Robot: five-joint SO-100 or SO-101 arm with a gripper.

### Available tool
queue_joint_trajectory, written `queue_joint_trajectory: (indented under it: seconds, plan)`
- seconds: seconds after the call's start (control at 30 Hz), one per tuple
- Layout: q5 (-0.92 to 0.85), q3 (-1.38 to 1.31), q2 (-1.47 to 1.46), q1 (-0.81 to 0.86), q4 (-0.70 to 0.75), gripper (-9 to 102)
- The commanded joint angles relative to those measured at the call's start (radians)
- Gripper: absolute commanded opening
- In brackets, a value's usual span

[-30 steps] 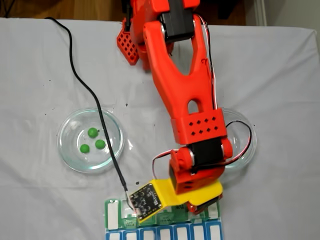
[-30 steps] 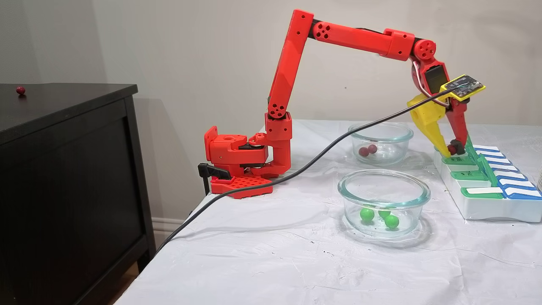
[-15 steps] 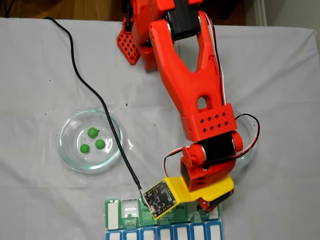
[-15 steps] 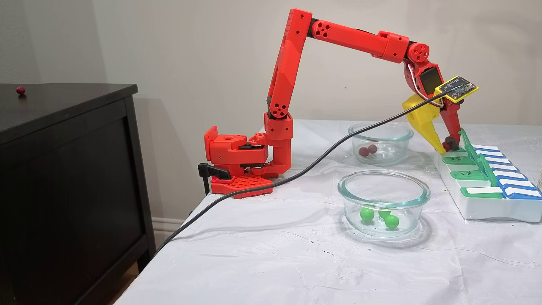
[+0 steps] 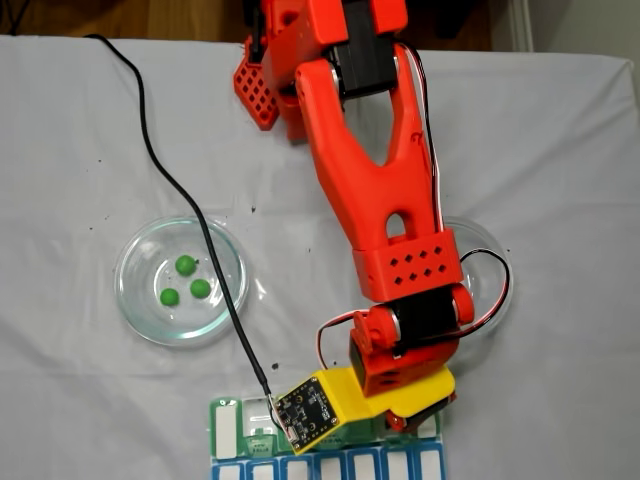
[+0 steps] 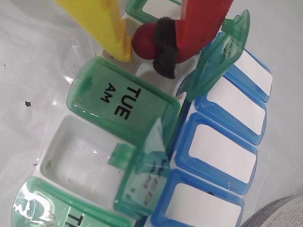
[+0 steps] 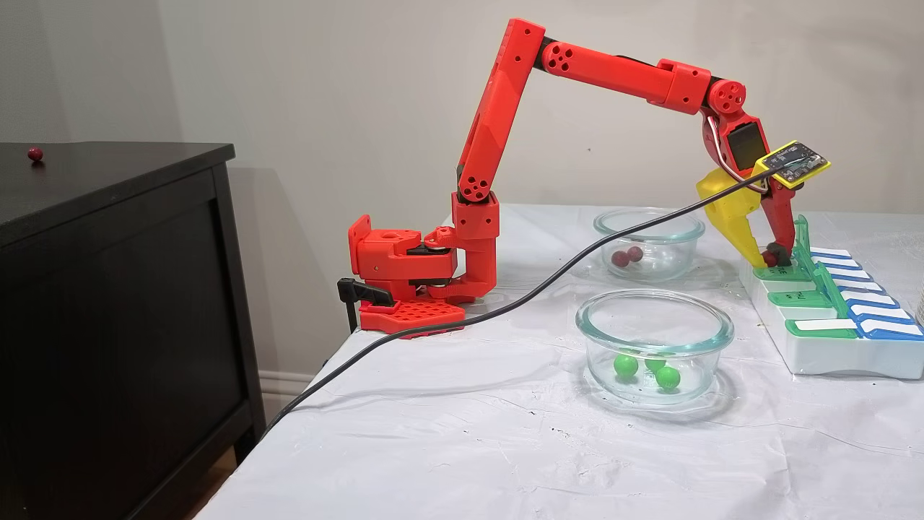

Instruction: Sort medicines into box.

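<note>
My gripper is shut on a dark red medicine ball, pinched between the yellow finger and the black-padded red finger. It hangs low over an open compartment of the box, just beyond the shut TUE AM lid. Seen from the side, the gripper is at the far end of the box. Three green medicines lie in the left glass dish. Two red ones lie in the far dish.
My red arm reaches over the right dish. Three green lids stand raised, one over an open white compartment. A black cable trails across the cloth. A red ball sits on the black cabinet.
Holding the red ball, the gripper swung right along the box, then came back a little left. It now sits over the box's far end.
</note>
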Motion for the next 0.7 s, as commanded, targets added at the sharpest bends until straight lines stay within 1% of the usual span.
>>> queue_joint_trajectory:
  seconds: [0.0, 0.03, 0.2, 0.33, 0.47, 0.57, 0.67]
  plan:
    - [-0.017, -0.086, 0.037, -0.006, 0.014, 20]
    - [-0.018, -0.086, 0.04, -0.006, 0.018, 24]
    - [-0.015, -0.084, 0.077, -0.011, 0.051, 27]
    - [-0.015, -0.075, 0.135, -0.011, 0.069, 26]
    - [-0.017, -0.081, 0.212, -0.011, 0.126, 25]
    - [-0.02, -0.091, 0.272, -0.028, 0.202, 22]
    - [-0.02, -0.114, 0.313, -0.048, 0.287, 11]
